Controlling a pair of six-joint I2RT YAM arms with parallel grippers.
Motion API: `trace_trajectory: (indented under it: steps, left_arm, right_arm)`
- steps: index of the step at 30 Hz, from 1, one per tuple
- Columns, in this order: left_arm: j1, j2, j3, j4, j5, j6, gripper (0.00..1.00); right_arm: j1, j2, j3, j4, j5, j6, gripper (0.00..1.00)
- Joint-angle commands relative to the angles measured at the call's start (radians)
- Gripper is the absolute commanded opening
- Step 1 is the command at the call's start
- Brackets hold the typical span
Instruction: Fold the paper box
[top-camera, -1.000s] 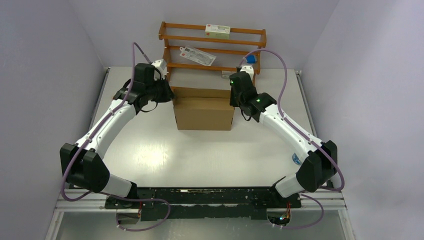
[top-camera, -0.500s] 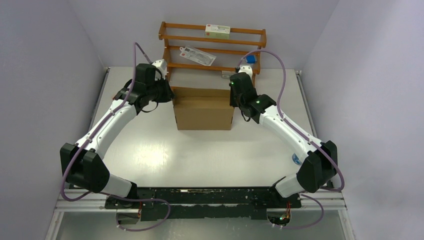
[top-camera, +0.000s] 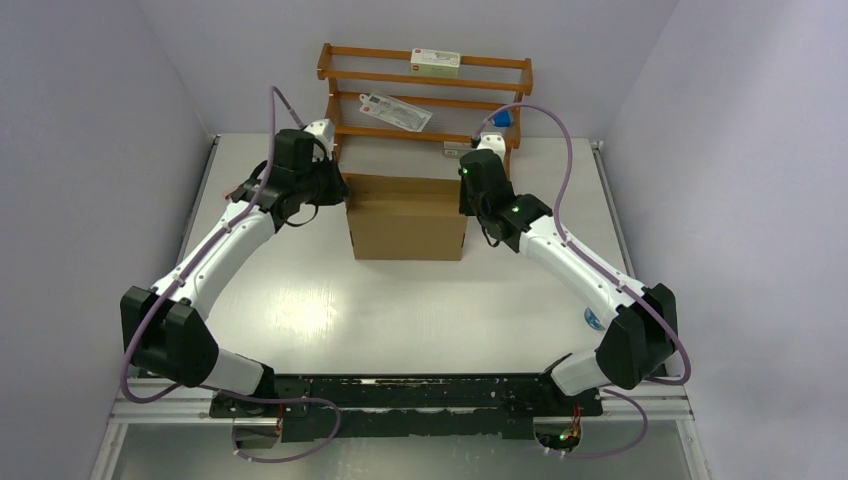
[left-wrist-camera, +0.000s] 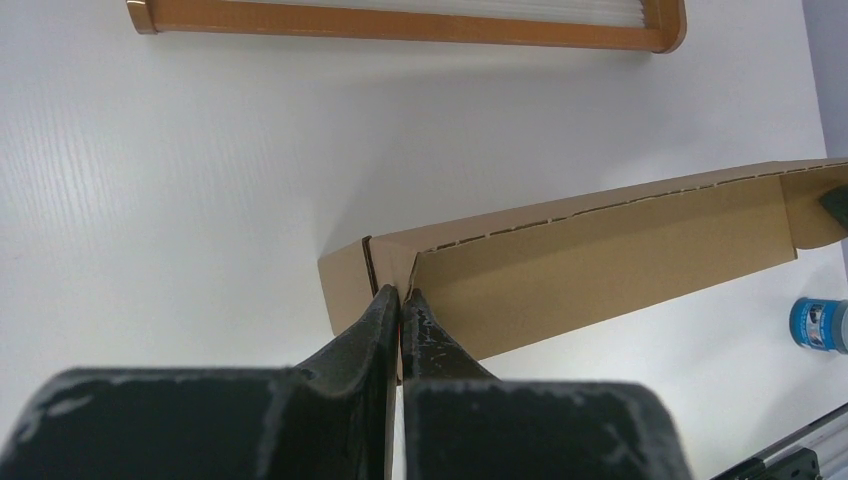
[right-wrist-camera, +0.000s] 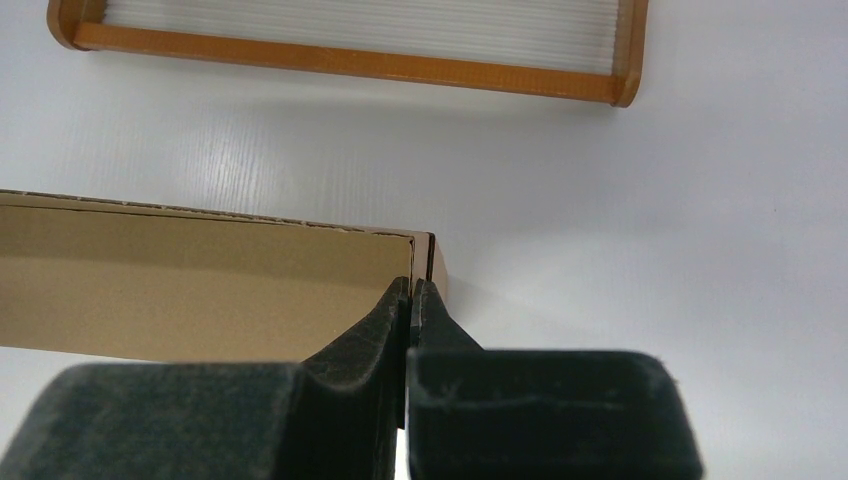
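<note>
The brown cardboard paper box (top-camera: 407, 222) stands in the far middle of the table, its lid panel raised toward the rack. My left gripper (top-camera: 338, 188) is shut on the box's left end wall; in the left wrist view (left-wrist-camera: 401, 298) its black fingers pinch the wall where it meets the long panel (left-wrist-camera: 600, 262). My right gripper (top-camera: 468, 192) is shut on the box's right end wall; in the right wrist view (right-wrist-camera: 411, 290) the fingers clamp the thin edge beside the inner panel (right-wrist-camera: 200, 285).
An orange-brown wooden rack (top-camera: 425, 95) with small white cartons (top-camera: 436, 62) stands behind the box, its base rail in both wrist views (left-wrist-camera: 400, 20) (right-wrist-camera: 350, 60). A blue-capped item (left-wrist-camera: 818, 324) lies near the right arm's base. Grey walls close both sides.
Both arms have stayed in place, still holding the box ends; the box itself has barely moved.
</note>
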Motion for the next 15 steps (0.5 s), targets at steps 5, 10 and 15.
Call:
trace_trajectory:
  steps: [5, 10, 15]
  left_arm:
    - [-0.07, -0.017, -0.031, -0.027, -0.037, 0.005, 0.05]
    - [-0.096, -0.049, -0.099, -0.001, -0.083, -0.003, 0.05]
    - [-0.113, -0.085, -0.181, 0.041, -0.106, -0.015, 0.05]
  right_arm:
    - [0.057, -0.011, -0.059, 0.031, -0.086, 0.036, 0.0]
    - [0.066, -0.045, -0.123, 0.089, -0.079, 0.063, 0.0]
    - [0.073, -0.092, -0.207, 0.181, -0.083, 0.062, 0.0]
